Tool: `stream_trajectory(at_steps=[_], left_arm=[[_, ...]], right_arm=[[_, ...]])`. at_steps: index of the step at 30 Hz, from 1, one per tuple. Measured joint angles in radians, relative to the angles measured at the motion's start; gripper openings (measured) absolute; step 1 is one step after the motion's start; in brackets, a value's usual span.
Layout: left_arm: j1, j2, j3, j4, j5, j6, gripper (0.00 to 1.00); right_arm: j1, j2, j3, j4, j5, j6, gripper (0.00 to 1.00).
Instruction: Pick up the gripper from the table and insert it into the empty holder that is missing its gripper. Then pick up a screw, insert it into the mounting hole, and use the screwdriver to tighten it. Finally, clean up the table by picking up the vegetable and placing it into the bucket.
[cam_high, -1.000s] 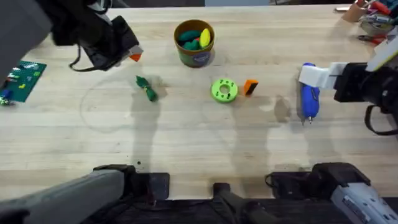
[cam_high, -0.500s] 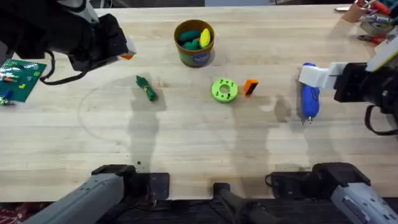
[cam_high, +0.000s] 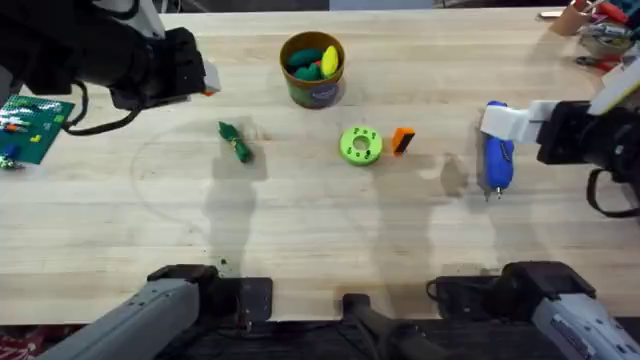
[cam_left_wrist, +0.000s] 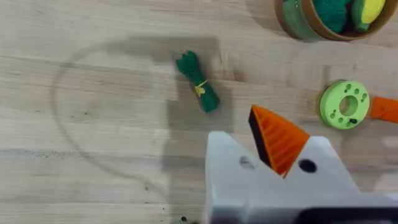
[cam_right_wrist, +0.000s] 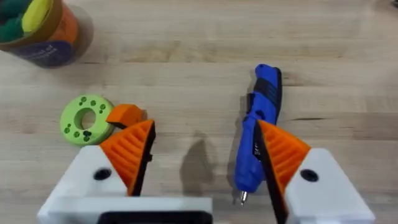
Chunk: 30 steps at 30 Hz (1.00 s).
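Note:
The dark-green vegetable (cam_high: 235, 142) (cam_left_wrist: 198, 91) lies on the table, left of centre. My left gripper (cam_high: 203, 80) (cam_left_wrist: 273, 134) hangs above and to the back left of it, shut with nothing in it. The bucket (cam_high: 313, 90) (cam_left_wrist: 292, 25) stands at the back centre, holding a teal and a yellow toy. At the right, the blue screwdriver (cam_high: 497, 160) (cam_right_wrist: 261, 124) lies bit-end toward me. My right gripper (cam_high: 508, 121) (cam_right_wrist: 205, 134) hovers over it, open, one orange pad (cam_right_wrist: 281, 152) beside the handle. I cannot pick out the task's gripper, holder or screw.
A bright-green disc with holes (cam_high: 361, 145) (cam_right_wrist: 84, 119) lies mid-table with a small orange piece (cam_high: 402, 140) (cam_right_wrist: 124, 114) against its right side. A green circuit board (cam_high: 35, 125) sits at the left edge. Tool clutter (cam_high: 600, 30) fills the back right corner.
My left arm has drawn back and to the left, away from the vegetable, then settled. The right arm and the screwdriver have not moved.

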Motion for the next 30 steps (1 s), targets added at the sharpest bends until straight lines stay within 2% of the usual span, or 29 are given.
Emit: stream_trajectory(at_steps=[9,10,11,13,16,17,19,30], left_arm=[[0.0,0.0,0.0,-0.015,0.0,0.062,0.003],[0.0,0.0,0.0,-0.019,0.0,0.068,0.049],[0.0,0.0,0.0,-0.023,0.0,0.074,0.128],[0.0,0.0,0.0,-0.03,0.002,0.077,0.391],[0.0,0.0,0.0,-0.038,0.002,0.078,0.856],[0.0,0.0,0.0,-0.038,0.003,0.078,0.945],[0.0,0.0,0.0,-0.038,0.003,0.078,0.983],[0.0,0.0,0.0,-0.032,0.003,0.078,0.987]], right_arm=[[0.0,0.0,0.0,0.0,0.0,0.0,0.918],[0.0,0.0,0.0,0.0,0.0,0.0,0.918],[0.0,0.0,0.0,0.0,0.0,0.0,0.918],[0.0,0.0,0.0,0.0,0.0,0.0,0.918],[0.0,0.0,0.0,0.0,0.0,0.0,0.918],[0.0,0.0,0.0,0.0,0.0,0.0,0.918],[0.0,0.0,0.0,0.0,0.0,0.0,0.918],[0.0,0.0,0.0,0.0,0.0,0.0,0.918]])
